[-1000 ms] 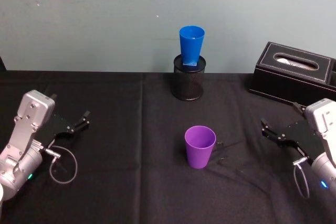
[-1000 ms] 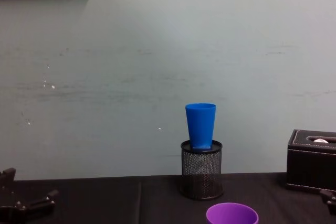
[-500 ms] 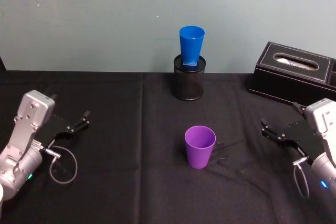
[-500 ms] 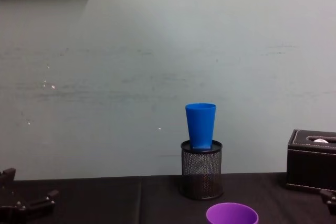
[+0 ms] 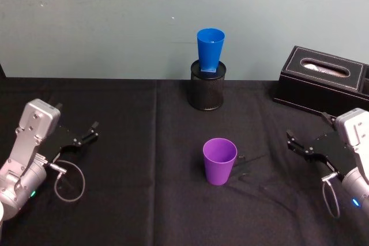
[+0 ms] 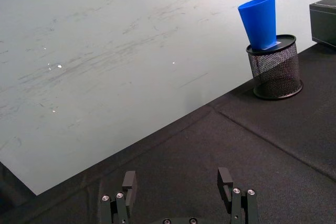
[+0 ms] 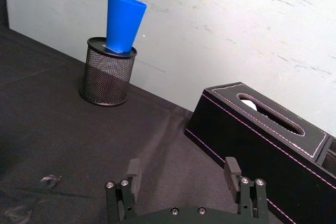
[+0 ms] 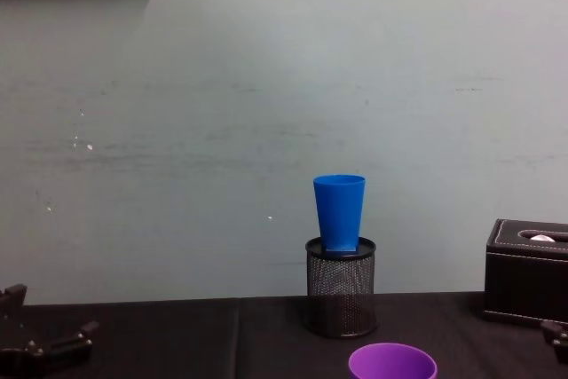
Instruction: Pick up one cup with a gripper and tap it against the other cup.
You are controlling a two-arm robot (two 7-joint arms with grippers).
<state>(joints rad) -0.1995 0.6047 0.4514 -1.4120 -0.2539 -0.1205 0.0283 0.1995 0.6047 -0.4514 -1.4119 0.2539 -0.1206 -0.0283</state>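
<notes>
Risk, knock-over: the purple cup [image 5: 219,161] is light and stands free on the bench [image 5: 144,200]. A claw finger that meets its wall before closing would likely push it along the cloth or tip it.
Risk, crushed grip: a thin tapered wall may flex or squirt upward out of flat fingers if they are clamped near the rim. A hold lower on the body looks safer.
Risk, the tap: the blue cup [image 5: 210,49] sits high, with its base on the flat, closed top of the black mesh holder [image 5: 207,88]. A hard tap could topple it off or shove the holder toward the wall.
Risk, reach: the black tissue box [image 5: 323,79] lies at far right, near the right arm's path to the far centre.
Purple cup, place: centre of the bench on the near side, well apart from both claws and nearer than the holder.
Purple cup, axis: long axis vertical, open mouth up, narrow base on the cloth.
Blue cup, axis: upright too, mouth up, at far centre.
Right claw [image 5: 292,143]: at the right edge, low over the bench, fingers spread wide, holding nothing, and pointing toward the centre.
Left claw [image 5: 89,133]: at the left edge, fingers likewise wide apart and empty.
</notes>
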